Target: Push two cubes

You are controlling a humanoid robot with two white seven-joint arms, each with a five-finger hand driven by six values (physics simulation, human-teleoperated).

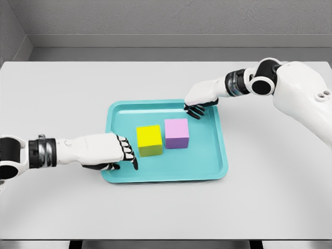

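Left hand (111, 152) relaxed, empty; yellow cube (149, 140) beside pink cube (176, 133); right hand (199, 101) relaxed, empty.

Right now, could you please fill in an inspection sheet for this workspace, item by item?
Surface: white table, with a teal tray near its middle.
Job's things: yellow cube and pink cube, side by side in the tray, very close; I cannot tell whether they touch.
Clutter: nothing seen.
Hands: left hand at the tray's left rim, fingers pointing at the yellow cube, holding nothing. Right hand over the tray's far right corner, fingers angled down, holding nothing and clear of the pink cube.
Cables: nothing seen.
Surroundings: grey wall behind the table.
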